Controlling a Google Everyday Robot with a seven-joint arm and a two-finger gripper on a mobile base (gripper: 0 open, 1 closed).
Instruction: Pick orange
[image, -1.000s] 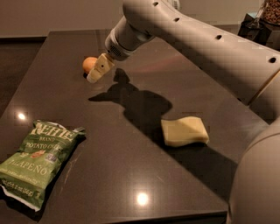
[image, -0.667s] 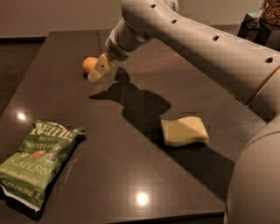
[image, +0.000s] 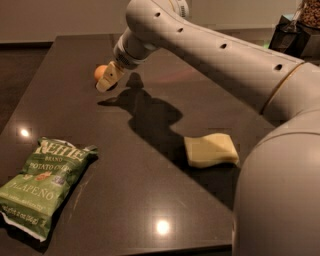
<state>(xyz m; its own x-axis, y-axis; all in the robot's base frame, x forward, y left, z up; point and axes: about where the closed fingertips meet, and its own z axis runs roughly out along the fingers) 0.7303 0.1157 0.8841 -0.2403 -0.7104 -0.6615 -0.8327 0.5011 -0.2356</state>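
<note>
Where the arm reaches down toward the far left corner of the bench, the end effector sits right against the orange. It is fully open, and has no hold on the fruit. Its pale tip covers the orange's right side, so only part of the fruit shows. A green chip bag lies at the near left corner, and a pale yellow sponge lies toward the right edge.
</note>
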